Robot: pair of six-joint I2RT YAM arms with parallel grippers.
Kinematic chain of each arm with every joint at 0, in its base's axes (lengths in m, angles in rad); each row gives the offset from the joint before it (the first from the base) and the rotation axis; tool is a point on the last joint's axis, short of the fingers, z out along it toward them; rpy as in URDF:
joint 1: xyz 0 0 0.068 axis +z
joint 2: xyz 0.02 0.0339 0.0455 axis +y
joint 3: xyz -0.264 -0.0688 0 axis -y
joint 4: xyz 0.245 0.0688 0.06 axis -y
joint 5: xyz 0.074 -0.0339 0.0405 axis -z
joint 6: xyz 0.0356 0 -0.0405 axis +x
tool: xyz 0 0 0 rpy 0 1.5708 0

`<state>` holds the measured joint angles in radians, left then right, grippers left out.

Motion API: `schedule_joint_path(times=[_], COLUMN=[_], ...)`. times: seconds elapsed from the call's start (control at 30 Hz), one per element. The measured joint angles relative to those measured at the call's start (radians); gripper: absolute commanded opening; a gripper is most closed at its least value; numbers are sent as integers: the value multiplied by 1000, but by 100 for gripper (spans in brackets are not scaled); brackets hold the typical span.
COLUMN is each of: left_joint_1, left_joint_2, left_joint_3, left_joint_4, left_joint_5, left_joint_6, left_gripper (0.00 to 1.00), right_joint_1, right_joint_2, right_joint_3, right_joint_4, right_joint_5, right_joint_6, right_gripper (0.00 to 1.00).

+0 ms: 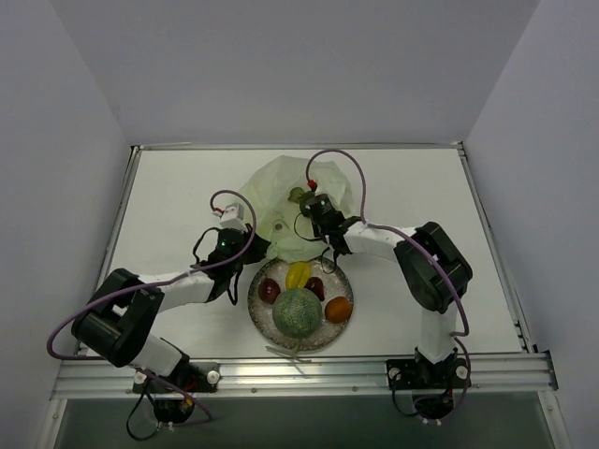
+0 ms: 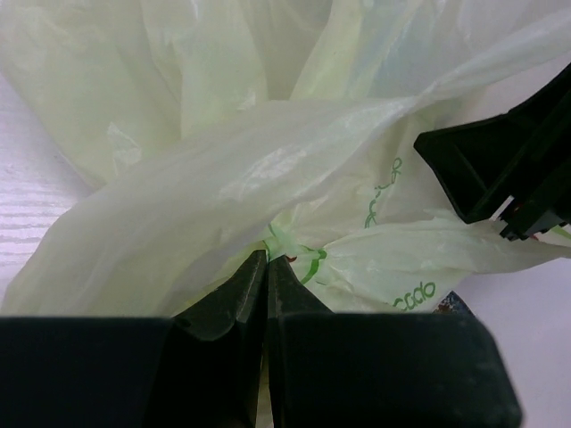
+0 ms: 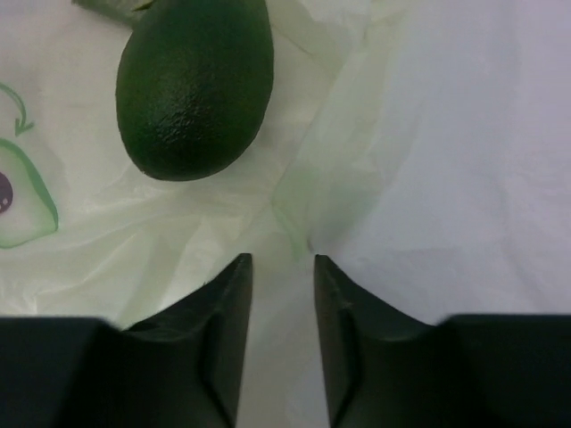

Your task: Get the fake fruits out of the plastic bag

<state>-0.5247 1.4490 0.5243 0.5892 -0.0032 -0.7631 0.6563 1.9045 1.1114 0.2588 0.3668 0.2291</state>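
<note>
From above, the plastic bag (image 1: 281,201) lies crumpled on the table (image 1: 168,206) just beyond the speckled plate (image 1: 271,339), its bulk spreading toward the far edge. The left gripper (image 1: 255,248) meets the bag's near left edge and the right gripper (image 1: 309,206) reaches over its right side. A dark green avocado (image 1: 299,195) rests on the bag just ahead of the right gripper. On the plate sit the netted melon (image 1: 297,312), the orange (image 1: 338,309), a yellow piece (image 1: 299,274) and two dark red pieces (image 1: 270,290).

In the left wrist view, the fingers (image 2: 241,294) are pressed together on a gathered fold of the bag (image 2: 268,169).

In the right wrist view, the fingers (image 3: 227,303) stand slightly apart with nothing between them. The avocado (image 3: 196,85) lies on the bag, up and to the left of the fingertips. Its long axis runs nearly away from the camera, tilted a little, and its broad rounded end points back toward the fingers. An avocado print (image 3: 22,201) shows on the bag at the left.
</note>
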Motion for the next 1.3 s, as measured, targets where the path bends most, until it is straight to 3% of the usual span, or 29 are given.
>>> schedule_joint_path(times=[0.03, 0.33, 0.8, 0.9, 0.97, 1.0, 1.03, 1.1, 1.3], left_joint_1=[-8, -19, -19, -19, -19, -19, -19, -19, -19], left_joint_2=[8, 43, 43, 41, 41, 41, 41, 41, 42], left_joint_3=[2, 8, 10, 10, 10, 10, 10, 11, 22], left_joint_4=[1, 8, 15, 15, 15, 15, 15, 14, 16], left_joint_5=[-1, 2, 3, 3, 4, 3, 3, 3, 4], left_joint_6=[0, -2, -3, -3, -3, -3, -3, -3, -3], left_gripper=[2, 2, 2, 3, 2, 3, 2, 3, 2], right_joint_1=[-3, -12, -65, -68, -68, -68, -68, -68, -67], right_joint_2=[-1, -80, 214, 254, 264, 265, 265, 264, 182], right_joint_3=[-3, 41, 254, 267, 268, 268, 268, 267, 187], right_joint_4=[3, 53, 126, 123, 123, 125, 127, 148, 194], right_joint_5=[-1, -137, -152, -146, -146, -146, -146, -155, -266], right_joint_6=[1, 2, 3, 3, 3, 3, 0, 5, 2], right_gripper=[44, 73, 78, 74, 63, 50, 45, 40, 39])
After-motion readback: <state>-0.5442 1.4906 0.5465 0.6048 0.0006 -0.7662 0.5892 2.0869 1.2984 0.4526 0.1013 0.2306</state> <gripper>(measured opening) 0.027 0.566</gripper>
